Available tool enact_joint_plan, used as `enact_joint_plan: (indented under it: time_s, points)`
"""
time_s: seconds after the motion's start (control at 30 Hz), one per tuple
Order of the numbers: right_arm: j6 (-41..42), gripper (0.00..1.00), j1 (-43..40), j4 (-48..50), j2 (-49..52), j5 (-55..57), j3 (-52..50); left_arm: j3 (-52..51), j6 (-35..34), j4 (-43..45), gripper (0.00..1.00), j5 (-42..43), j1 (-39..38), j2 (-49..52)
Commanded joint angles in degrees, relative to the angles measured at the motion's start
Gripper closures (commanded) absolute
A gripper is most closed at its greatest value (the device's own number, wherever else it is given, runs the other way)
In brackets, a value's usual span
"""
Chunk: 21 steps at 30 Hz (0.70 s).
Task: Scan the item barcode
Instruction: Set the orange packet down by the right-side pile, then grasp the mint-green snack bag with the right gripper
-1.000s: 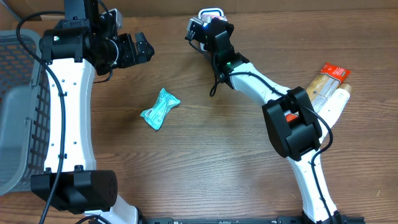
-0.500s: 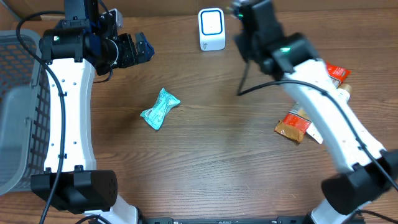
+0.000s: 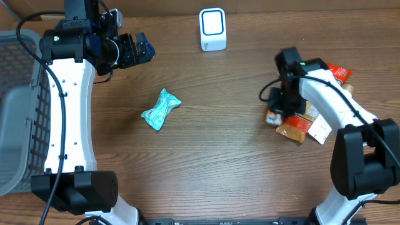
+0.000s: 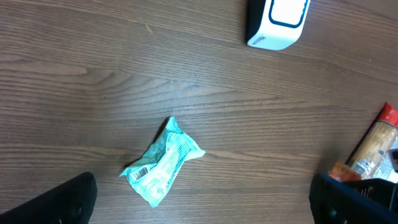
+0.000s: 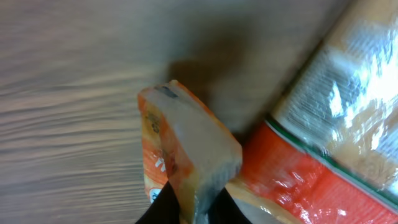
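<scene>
**Scanner and several packets on the table**

We see the white, blue-rimmed scanner [image 3: 213,29] standing upright at the far edge, centre. A crumpled teal packet [image 3: 160,109] lies flat left of centre, barcode up. At right, an orange packet [image 5: 186,155] stands on edge between the right gripper's [image 5: 189,208] fingers.

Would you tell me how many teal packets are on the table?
1. The teal packet lies alone left of centre; the right arm covers part of the pile opposite, so another may be hidden.

Dark wood-grain table [image 3: 219,162]; grey mesh basket [image 3: 15,62] at left edge.
</scene>
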Motion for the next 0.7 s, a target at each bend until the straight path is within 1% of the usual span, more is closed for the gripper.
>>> enact_joint_plan:
  time_s: [0.0, 0.03, 0.07, 0.17, 0.23, 0.27, 0.37, 0.43, 0.53, 0.6, 0.67]
  points:
    - [2.3, 0.56, -2.8, -0.5, -0.7, -3.4, -1.7, 1.0, -0.5, 0.1, 0.00, 0.4, 0.1, 0.0]
    - [2.3, 0.50, -3.2, -1.0, -0.7, -3.4, -1.7, 1.0, -0.5, 0.1, 0.00, 0.4, 0.1, 0.0]
    - [2.3, 0.47, -3.6, -1.8, -0.7, -3.4, -1.5, 1.0, -0.5, 0.1, 0.00, 0.4, 0.1, 0.0]
    - [-0.1, 0.41, -4.1, -5.1, -0.7, -4.2, 0.6, 1.0, -0.5, 0.1, 0.00, 0.4, 0.1, 0.0]
    - [-4.7, 0.28, -4.0, -8.5, -0.7, -6.8, 4.7, 1.0, -0.5, 0.1, 0.00, 0.4, 0.1, 0.0]
    - [-5.9, 0.24, -4.0, -10.2, -0.7, -7.8, 7.3, 1.0, -0.5, 0.1, 0.00, 0.4, 0.1, 0.0]
    - [-7.0, 0.20, -3.4, -12.3, -0.7, -11.8, 14.3, 1.0, -0.5, 0.1, 0.00, 0.4, 0.1, 0.0]
    - [-7.0, 0.17, -2.4, -10.0, -0.7, -16.8, 16.7, 1.0, -0.5, 0.1, 0.00, 0.4, 0.1, 0.0]
    - [-5.1, 0.17, 0.0, -1.2, -0.6, -27.3, 16.2, 1.0, -0.5, 0.1, 0.00, 0.4, 0.1, 0.0]
    - [0.3, 0.17, 3.0, 6.4, -0.5, -28.9, 14.1, 1.0, -0.5, 0.1, 0.00, 0.4, 0.1, 0.0]
    - [3.1, 0.17, 6.2, 13.1, -0.5, -28.9, 11.8, 1.0, -0.5, 0.1, 0.00, 0.4, 0.1, 0.0]
